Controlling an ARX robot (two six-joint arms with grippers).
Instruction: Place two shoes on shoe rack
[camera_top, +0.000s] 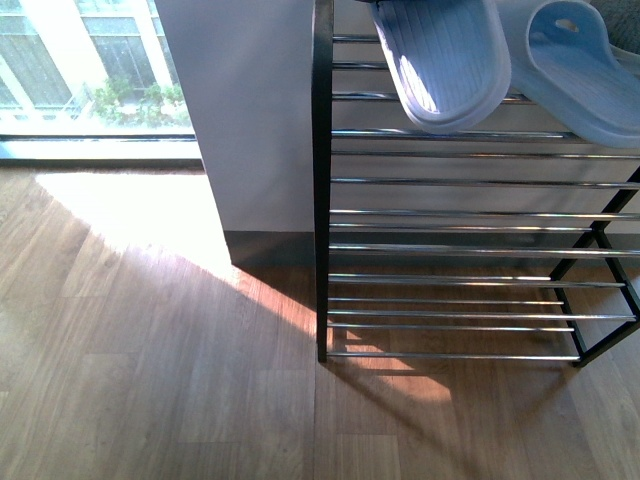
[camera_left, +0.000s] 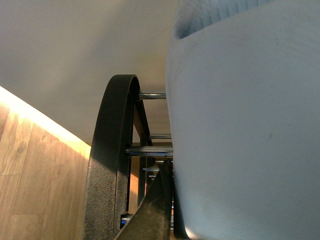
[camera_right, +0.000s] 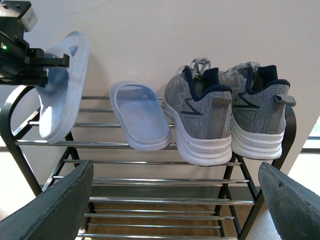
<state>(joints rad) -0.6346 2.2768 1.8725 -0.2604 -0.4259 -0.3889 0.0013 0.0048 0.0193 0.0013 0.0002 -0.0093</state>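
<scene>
Left gripper (camera_right: 50, 62) is seen clamped on the left sandal (camera_right: 60, 95), which is held tilted on edge above the shoe rack's (camera_right: 150, 145) top rods, its lower end near them; contact cannot be told. Beside it the second sandal (camera_right: 142, 120) is already laid on the rods, and two grey sneakers (camera_right: 227, 117) are stood further right. If the sandal is released while tilted, it may be tipped through or off the rods, or knocked against its neighbour. Right gripper (camera_right: 175, 210) is held wide and empty, facing the rack.
</scene>
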